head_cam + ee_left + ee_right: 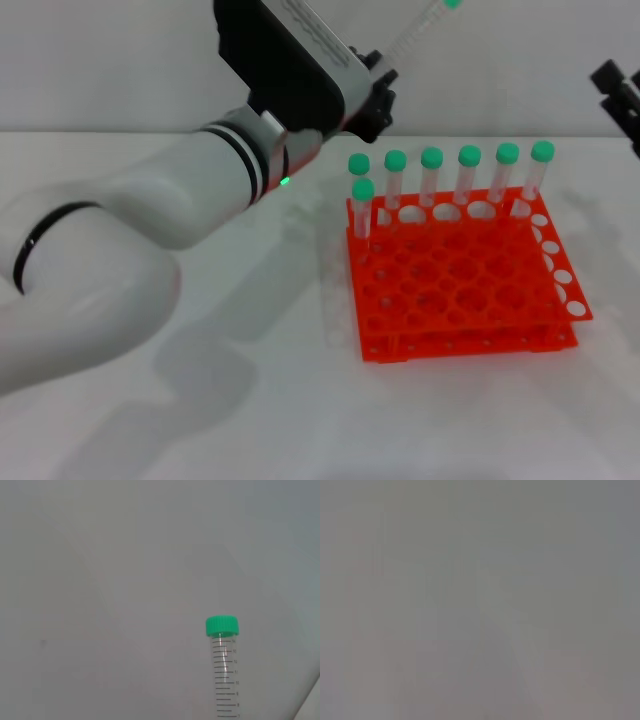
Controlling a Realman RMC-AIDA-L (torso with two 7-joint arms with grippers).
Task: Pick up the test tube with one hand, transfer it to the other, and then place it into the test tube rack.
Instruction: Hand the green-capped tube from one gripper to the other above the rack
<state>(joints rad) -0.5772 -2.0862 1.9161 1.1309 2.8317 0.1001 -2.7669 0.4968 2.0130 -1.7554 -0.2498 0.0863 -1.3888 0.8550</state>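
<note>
My left gripper (383, 80), black on the white arm with a green light, is raised high behind the rack's left end and is shut on the test tube (415, 35). The tube slants up and to the right, its green cap (452, 4) at the picture's top edge. It also shows in the left wrist view (224, 680), cap away from the camera, against a blank wall. The orange-red test tube rack (460, 290) stands on the white table at centre right. My right gripper (620, 90) is only partly in view at the far right edge, above and behind the rack.
Several green-capped tubes (468, 180) stand upright along the rack's back row, with one more (362, 205) just in front at its left end. The white table (250, 420) spreads around the rack. The right wrist view shows only blank grey.
</note>
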